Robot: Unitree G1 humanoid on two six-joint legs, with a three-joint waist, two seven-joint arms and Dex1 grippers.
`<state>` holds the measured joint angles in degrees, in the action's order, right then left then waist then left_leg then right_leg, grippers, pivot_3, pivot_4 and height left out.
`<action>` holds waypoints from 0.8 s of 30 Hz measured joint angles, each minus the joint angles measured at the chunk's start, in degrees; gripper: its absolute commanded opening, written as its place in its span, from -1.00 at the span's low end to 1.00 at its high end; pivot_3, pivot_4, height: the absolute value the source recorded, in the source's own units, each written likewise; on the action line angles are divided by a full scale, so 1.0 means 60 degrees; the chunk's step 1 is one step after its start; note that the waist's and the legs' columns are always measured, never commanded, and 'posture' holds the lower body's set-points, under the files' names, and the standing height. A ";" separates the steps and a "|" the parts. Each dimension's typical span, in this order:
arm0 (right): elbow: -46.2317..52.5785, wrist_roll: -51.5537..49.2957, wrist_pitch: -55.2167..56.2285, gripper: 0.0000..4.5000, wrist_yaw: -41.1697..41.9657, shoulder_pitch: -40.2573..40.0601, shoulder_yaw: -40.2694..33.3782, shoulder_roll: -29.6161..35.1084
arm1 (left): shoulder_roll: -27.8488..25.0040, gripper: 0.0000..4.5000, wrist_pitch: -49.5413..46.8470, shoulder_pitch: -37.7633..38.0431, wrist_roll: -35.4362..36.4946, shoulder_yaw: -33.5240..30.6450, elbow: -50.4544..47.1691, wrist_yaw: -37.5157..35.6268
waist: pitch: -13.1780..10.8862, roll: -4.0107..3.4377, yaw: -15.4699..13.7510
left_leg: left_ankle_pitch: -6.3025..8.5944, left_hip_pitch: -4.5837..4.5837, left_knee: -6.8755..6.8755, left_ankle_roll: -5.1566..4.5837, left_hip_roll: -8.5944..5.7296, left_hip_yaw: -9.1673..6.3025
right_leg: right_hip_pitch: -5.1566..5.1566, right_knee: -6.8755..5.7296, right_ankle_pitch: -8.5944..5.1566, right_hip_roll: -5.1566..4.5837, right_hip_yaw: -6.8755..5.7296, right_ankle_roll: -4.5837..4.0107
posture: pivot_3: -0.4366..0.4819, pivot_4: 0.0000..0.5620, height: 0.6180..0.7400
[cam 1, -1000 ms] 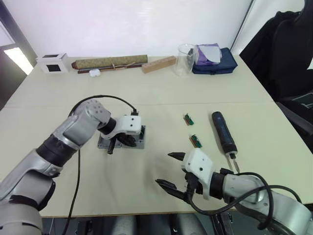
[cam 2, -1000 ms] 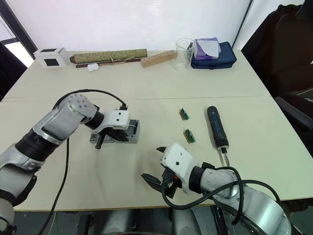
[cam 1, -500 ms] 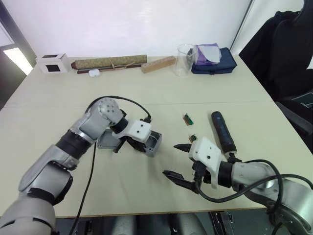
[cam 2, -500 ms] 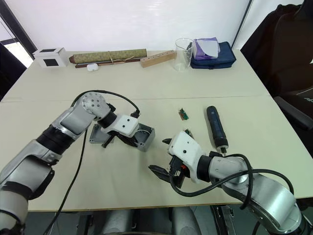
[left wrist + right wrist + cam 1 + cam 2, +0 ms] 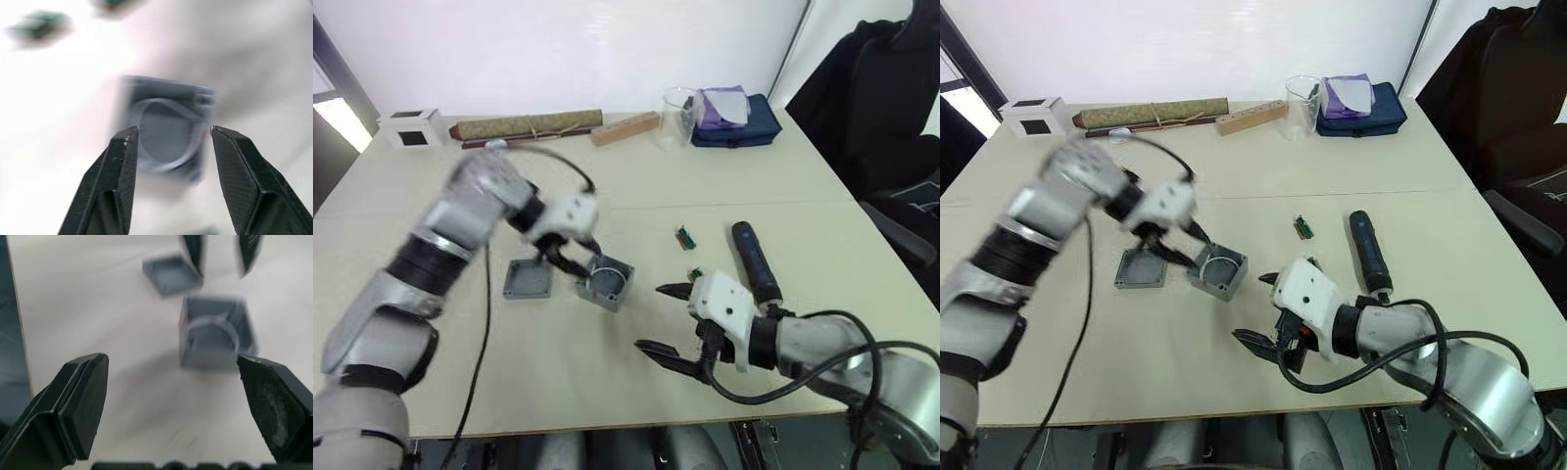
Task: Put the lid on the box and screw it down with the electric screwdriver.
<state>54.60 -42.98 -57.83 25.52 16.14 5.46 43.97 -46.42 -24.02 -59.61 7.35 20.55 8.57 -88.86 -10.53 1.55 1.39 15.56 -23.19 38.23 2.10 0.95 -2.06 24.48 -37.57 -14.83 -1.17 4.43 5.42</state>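
Box sits open-side up on surface, lid just beside it. Left tool spread, empty, above box. Right tool wide apart, empty. Electric screwdriver lies near.

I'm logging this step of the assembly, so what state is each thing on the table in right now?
box: open, uncovered, resting on the table.
lid: off, lying beside the box.
electric screwdriver: lying flat, untouched.
left gripper: open, above the box.
right gripper: open wide, holding nothing.
glass beaker: upright.
olive mat: rolled up.
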 measured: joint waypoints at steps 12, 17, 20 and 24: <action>-0.1708 0.2382 0.2087 1.00 0.1942 0.1917 0.2402 0.0029 | -0.1292 0.07 -1.0547 0.1061 -0.0112 -0.1453 -0.1731 0.4653 | -0.0004 0.0006 0.0203 | 0.0000 -0.0004 0.0000 0.0000 -0.0001 -0.0006 | 0.0010 -0.0023 -0.0004 -0.0003 -0.0003 0.0007 | -0.05 -0.47 1.00; -0.2288 0.3631 0.3071 1.00 0.2184 0.1940 0.3484 -0.0507 | -0.1764 0.07 -1.1335 0.2394 0.1741 -0.2040 -0.1917 0.5497 | -0.0002 0.0010 0.0162 | -0.0001 0.0008 -0.0001 0.0001 0.0001 -0.0019 | 0.0028 -0.0083 -0.0010 -0.0002 -0.0013 -0.0007 | -0.05 -0.47 1.00; -0.2566 0.4462 0.3469 1.00 0.2167 0.1684 0.4176 -0.0704 | -0.1764 0.07 -1.1335 0.2633 0.2638 -0.2063 -0.1798 0.6388 | 0.0001 0.0018 0.0102 | -0.0002 0.0005 0.0006 0.0004 -0.0010 -0.0019 | 0.0025 -0.0084 -0.0009 -0.0022 -0.0018 -0.0007 | -0.05 -0.47 1.00; -0.2719 0.5056 0.3548 1.00 0.2180 0.1378 0.4495 -0.0730 | -0.1498 0.07 -1.1335 0.2606 0.3233 -0.2076 -0.1282 0.7551 | 0.0002 0.0019 0.0112 | -0.0002 0.0006 0.0010 0.0004 -0.0032 -0.0007 | 0.0022 -0.0085 -0.0008 -0.0049 -0.0017 -0.0004 | -0.05 -0.47 1.00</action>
<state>38.29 -12.65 -36.55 38.60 24.41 32.43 39.59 -55.41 -92.03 -43.97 26.75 8.10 0.88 -43.56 -10.52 1.66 2.07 15.54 -23.16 38.29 2.12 0.76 -2.10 24.61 -38.08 -14.88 -1.47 4.33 5.40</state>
